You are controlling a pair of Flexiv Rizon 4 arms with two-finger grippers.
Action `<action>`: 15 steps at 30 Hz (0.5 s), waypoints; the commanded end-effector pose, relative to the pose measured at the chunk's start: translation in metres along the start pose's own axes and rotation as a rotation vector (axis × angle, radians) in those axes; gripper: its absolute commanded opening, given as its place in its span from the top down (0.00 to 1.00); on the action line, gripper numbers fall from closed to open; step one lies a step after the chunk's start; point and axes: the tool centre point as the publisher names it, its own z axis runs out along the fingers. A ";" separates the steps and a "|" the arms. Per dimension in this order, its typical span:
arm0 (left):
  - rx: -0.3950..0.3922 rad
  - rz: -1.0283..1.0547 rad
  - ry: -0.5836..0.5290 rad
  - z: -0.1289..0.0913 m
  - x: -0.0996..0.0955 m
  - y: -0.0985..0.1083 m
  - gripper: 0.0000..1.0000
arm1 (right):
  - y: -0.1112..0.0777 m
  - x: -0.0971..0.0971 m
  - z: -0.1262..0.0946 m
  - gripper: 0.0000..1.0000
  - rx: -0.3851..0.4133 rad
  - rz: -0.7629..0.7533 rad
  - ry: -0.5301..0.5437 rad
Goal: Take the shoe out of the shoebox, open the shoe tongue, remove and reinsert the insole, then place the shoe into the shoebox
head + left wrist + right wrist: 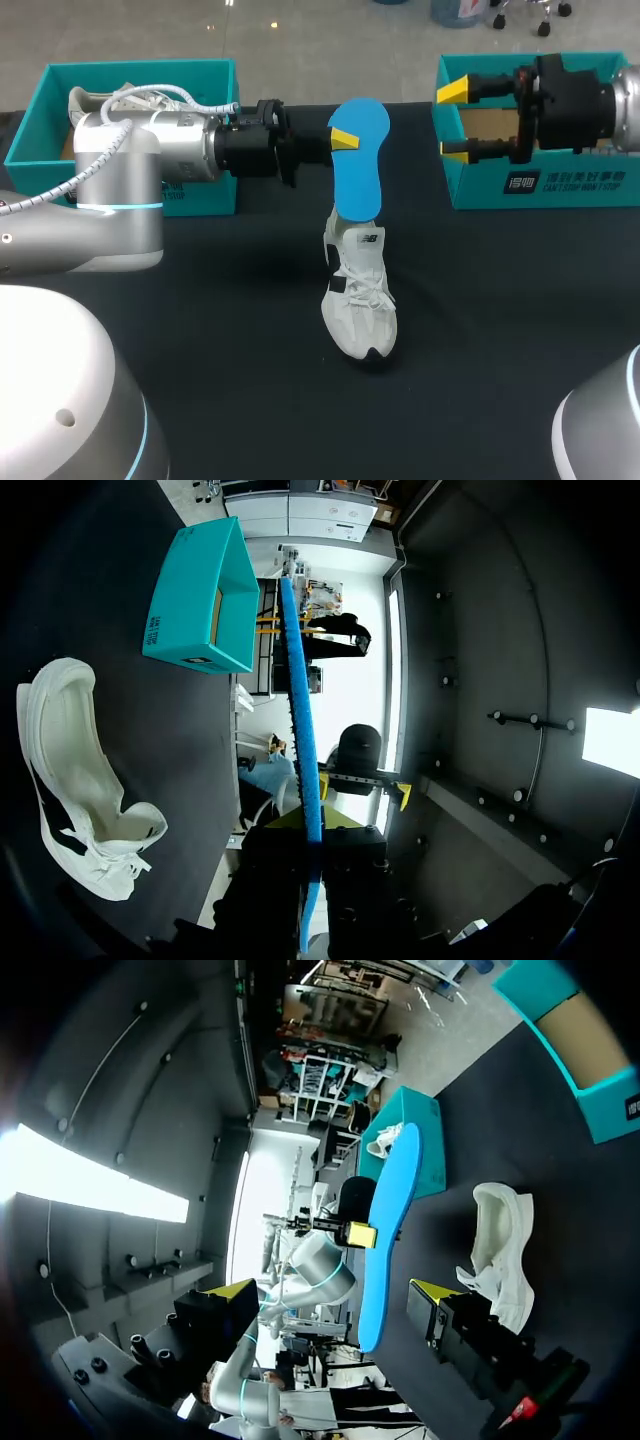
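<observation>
The left gripper (340,140) pinches a flat blue oval insole (360,160). One yellow-tipped finger presses on the insole's near face toward its upper end, and the other finger is hidden behind it. The insole is held upright in the air, broad face toward the head camera.

Below the gripper, on the black cloth-covered table (220,300), lies a white lace-up sneaker with black patches (358,300). Its heel lies under the insole and its toe points away from the gripper, toward the robot's base. Behind the left gripper's wrist stands the left shoebox (140,67), open, teal and cardboard, with a second white sneaker (100,100) lying in it. Across from the insole, the right gripper (452,121) hangs with its fingers spread wide over the right shoebox (540,185), also teal, with its brown inside showing.

From the head view the insole's lower end overlaps the sneaker's heel collar. The left wrist view shows the insole (300,730) edge-on, a thin blue strip running out from between the fingers, with bare table between it and the sneaker (60,760), so the two are apart. The right wrist view shows the insole's broad face (388,1210) ahead of its own spread tips, with the sneaker (497,1240) beside it.
</observation>
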 end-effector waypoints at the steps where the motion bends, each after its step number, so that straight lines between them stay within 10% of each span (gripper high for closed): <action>1: 0.002 0.000 -0.001 0.000 0.000 0.001 1.00 | 0.001 -0.009 0.005 0.00 -0.009 0.004 0.003; 15: 0.002 0.138 -0.018 -0.005 0.004 -0.003 1.00 | 0.001 -0.011 0.004 0.00 -0.022 0.000 0.000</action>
